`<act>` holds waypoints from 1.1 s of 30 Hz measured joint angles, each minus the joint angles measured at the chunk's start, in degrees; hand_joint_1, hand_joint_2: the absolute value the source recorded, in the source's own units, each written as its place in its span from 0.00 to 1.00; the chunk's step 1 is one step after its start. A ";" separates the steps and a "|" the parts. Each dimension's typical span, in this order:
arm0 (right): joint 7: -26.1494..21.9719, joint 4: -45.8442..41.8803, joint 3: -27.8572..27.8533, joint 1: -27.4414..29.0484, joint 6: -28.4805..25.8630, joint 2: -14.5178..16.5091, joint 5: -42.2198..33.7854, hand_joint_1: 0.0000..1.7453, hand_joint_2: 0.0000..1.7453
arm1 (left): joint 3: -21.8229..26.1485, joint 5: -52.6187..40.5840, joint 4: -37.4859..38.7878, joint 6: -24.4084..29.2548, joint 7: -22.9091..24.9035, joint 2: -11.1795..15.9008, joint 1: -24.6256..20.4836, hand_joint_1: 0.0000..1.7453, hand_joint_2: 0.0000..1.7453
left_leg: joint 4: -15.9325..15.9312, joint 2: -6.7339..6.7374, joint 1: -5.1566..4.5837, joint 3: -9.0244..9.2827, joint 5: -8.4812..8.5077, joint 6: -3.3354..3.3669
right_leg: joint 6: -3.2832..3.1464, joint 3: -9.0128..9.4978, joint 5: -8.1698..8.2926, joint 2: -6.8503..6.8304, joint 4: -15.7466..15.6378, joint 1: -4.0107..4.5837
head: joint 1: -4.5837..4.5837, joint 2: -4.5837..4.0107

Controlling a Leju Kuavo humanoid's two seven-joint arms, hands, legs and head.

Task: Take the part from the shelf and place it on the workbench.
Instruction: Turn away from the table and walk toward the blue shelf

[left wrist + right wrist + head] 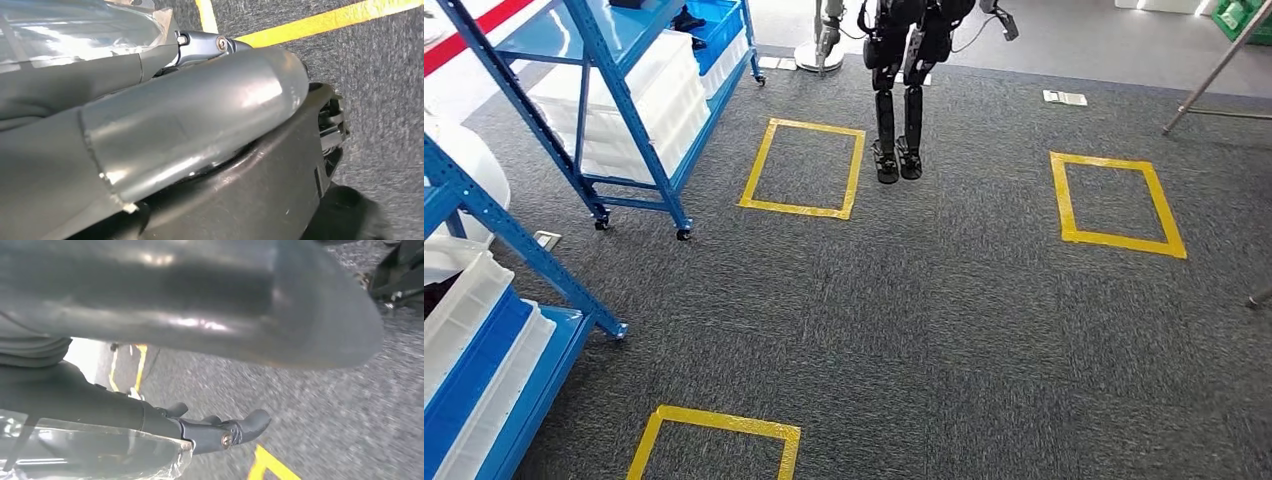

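Two blue shelf racks stand on my left. The near rack (484, 215) carries white and blue bins (464, 360), and something dark lies in the white bin (432, 296) at the picture's edge. The far rack (624, 110) holds white bins (639, 95) and a blue bin (714, 25) with a dark object in it. My left hand (190, 125) hangs over grey carpet with its thick thumb across the picture and a dark finger (210, 45) behind; nothing is in it. My right hand (100, 400) hangs likewise, its dark fingers (235, 432) stretched out and holding nothing.
Another humanoid robot (904, 90) stands ahead on the grey carpet. Yellow tape squares mark the floor ahead (804, 168), at the right (1116, 204) and near my feet (714, 445). A slanted metal leg (1214, 75) and a green crate (1244, 15) are at the far right.
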 joint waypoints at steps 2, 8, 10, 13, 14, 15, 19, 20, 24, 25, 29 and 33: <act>-0.07 0.01 0.01 0.02 0.09 -0.10 0.07 0.00 0.00 | 0.00 0.00 0.00 -0.01 0.01 -0.09 -0.15 0.00 0.00 | 0.18 -1.51 -0.22 -0.07 -0.02 -0.46 | -0.14 2.49 2.66 2.23 -6.39 -0.14 | -0.03 0.01; -0.21 0.02 0.02 -0.31 0.28 -0.09 0.15 0.00 0.00 | 0.00 0.02 0.00 0.01 0.01 -0.02 0.05 0.00 0.00 | 4.10 0.76 -0.16 -2.59 -2.61 -2.23 | -2.82 3.48 3.91 -0.73 -8.30 -0.46 | -0.48 0.00; -0.33 0.02 0.02 -0.12 0.38 -0.10 0.30 0.00 0.00 | 0.00 0.10 0.00 0.06 0.01 0.09 -0.02 0.00 0.00 | 11.31 4.12 -0.07 -6.09 -6.49 -2.65 | -3.32 3.48 3.88 -2.47 -8.29 -0.06 | -0.80 0.00; -0.48 0.02 0.04 -0.05 0.52 -0.19 0.63 0.00 0.00 | 0.03 0.50 0.00 0.15 0.00 0.23 -0.05 0.00 0.00 | 15.32 5.39 0.23 -8.00 -6.83 -3.11 | -3.50 3.44 3.69 -5.18 -8.25 0.22 | -0.84 0.01; -0.52 0.02 0.05 -0.12 0.56 -0.20 0.74 0.00 0.00 | 0.04 0.62 0.00 0.20 0.01 0.28 0.02 0.00 0.00 | 12.43 5.87 0.32 -6.45 -5.08 -3.13 | -3.49 3.52 3.61 -5.89 -8.25 0.23 | -0.83 0.01; -0.58 0.02 0.07 -0.20 0.58 -0.19 0.86 0.00 0.00 | 0.06 0.69 0.00 0.27 0.02 0.34 0.09 0.00 0.00 | 8.17 7.01 0.35 -4.15 -3.23 -3.05 | -3.40 3.67 3.51 -6.51 -8.25 0.28 | -0.86 0.01; -0.75 0.02 0.16 -0.41 0.60 -0.24 1.42 0.00 0.00 | 0.15 1.06 0.00 0.43 0.03 0.45 0.12 0.00 0.00 | 0.53 8.83 -0.32 -0.19 -0.88 -2.02 | -2.34 4.07 2.96 -8.59 -8.30 0.93 | -0.70 0.00; -0.77 0.01 0.22 -0.54 0.61 -0.25 1.51 0.00 0.00 | 0.20 1.19 0.00 0.42 -0.06 0.42 0.10 0.00 0.00 | 0.33 8.08 -0.43 -0.20 -0.73 -1.62 | -2.00 4.28 2.87 -9.18 -8.34 1.04 | -0.73 0.00; -0.79 -0.03 0.39 -0.67 0.62 -0.24 1.64 0.00 0.00 | 0.52 1.69 0.00 0.39 -0.73 0.12 0.02 0.00 0.00 | -0.59 5.55 0.18 -0.10 0.37 -0.15 | -1.41 1.93 -0.56 -4.18 -2.41 0.42 | -0.58 0.00; -0.79 -0.03 0.40 -0.58 0.62 -0.24 1.65 0.00 0.00 | 0.56 1.77 0.00 0.39 -0.88 0.05 -0.06 0.00 0.00 | -0.59 4.81 0.21 -0.27 0.50 0.02 | -1.51 0.11 -2.35 -2.85 1.53 0.34 | -0.47 0.00; -0.77 -0.03 0.42 -0.29 0.60 -0.34 1.66 0.00 0.00 | 0.74 1.77 0.00 0.35 -1.00 -0.12 0.01 0.00 0.00 | -0.48 1.27 0.27 -0.53 0.80 -0.20 | -0.31 -2.02 -2.81 -1.78 5.90 0.00 | -0.38 0.00; -0.80 -0.02 0.43 -0.29 0.54 -0.34 1.67 0.00 0.00 | 0.86 1.77 0.00 0.31 -1.02 -0.19 -0.06 0.00 0.00 | -0.08 -1.74 0.15 -0.85 0.97 -1.35 | 0.33 3.53 2.53 2.20 -7.22 -0.60 | -0.30 0.01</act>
